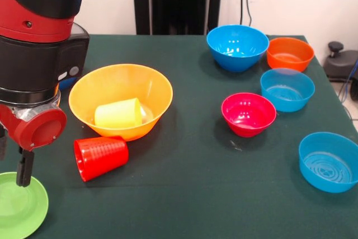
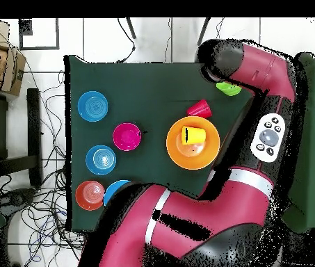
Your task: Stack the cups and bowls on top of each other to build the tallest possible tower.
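- Presently the jaws (image 1: 22,174) are lowered over the green plate (image 1: 19,208) at the bench (image 1: 190,188) edge, presumably to fetch it; they are wide open.
- Yellow cup (image 1: 118,113) is lying in the big yellow-orange bowl (image 1: 120,100), the intended base; red cup (image 1: 100,157) is toppled beside it.

The end effector (image 1: 23,173) is half cut off by the picture's edge; beneath it, the green plate (image 1: 19,205) too.
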You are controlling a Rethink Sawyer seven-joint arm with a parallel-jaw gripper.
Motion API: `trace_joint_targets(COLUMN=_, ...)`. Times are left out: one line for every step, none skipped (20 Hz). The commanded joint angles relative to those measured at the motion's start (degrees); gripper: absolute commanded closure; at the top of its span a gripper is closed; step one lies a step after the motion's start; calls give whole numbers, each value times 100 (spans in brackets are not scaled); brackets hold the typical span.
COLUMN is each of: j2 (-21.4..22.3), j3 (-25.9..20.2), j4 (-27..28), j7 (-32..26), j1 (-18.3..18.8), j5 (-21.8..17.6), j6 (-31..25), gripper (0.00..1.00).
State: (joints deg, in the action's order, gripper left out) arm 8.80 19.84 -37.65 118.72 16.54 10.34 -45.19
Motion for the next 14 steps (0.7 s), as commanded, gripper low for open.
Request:
trace_joint_targets(j2=-325, j3=-527, j4=-116, j7=34, j1=-86, j5=-139, j6=-351, gripper=0)
trace_joint_targets(j2=-379, j3=-514, j4=-65, j7=56, j1=-86, j5=-150, j6=-313, gripper=0)
trace_joint_targets(j2=-436, j3=-519, j4=-15, j7=33, j1=-80, j5=-171, j6=-241, gripper=0)
trace_joint_targets(j2=-505, j3=-541, j4=28, j7=12, j1=-66, j5=-187, j6=-131, gripper=0)
trace_joint_targets(j2=-569, j3=-557, j4=42, j7=-1, j1=-50, j5=-212, j6=10, gripper=0)
trace_joint_targets(j2=-636, j3=-566, j4=70, j7=19, j1=-41, j5=-224, j6=130, gripper=0)
trace_joint_targets(j2=-695, j3=-566, j4=108, j7=23, j1=-37, j5=-240, j6=219, gripper=0)
trace_joint_targets(j2=-748, j3=-564, j4=151, j7=26, j1=-32, j5=-247, j6=267, gripper=0)
trace_joint_targets(j2=-783, j3=-547, j4=176, j7=34, j1=-35, j5=-261, j6=300, gripper=0)
trace_joint_targets(j2=-818, j3=-531, j4=202, j7=41, j1=-38, j5=-274, j6=334, gripper=0)
trace_joint_targets(j2=-828, j3=-534, j4=187, j7=24, j1=-37, j5=-288, j6=385, gripper=0)
trace_joint_targets(j2=-842, j3=-544, j4=191, j7=1, j1=-31, j5=-292, j6=421, gripper=0)
trace_joint_targets(j2=-834, j3=-572, j4=154, j7=-48, j1=-24, j5=-301, j6=483, gripper=0)
trace_joint_targets(j2=-826, j3=-607, j4=129, j7=-91, j1=-9, j5=-295, j6=535, gripper=0)
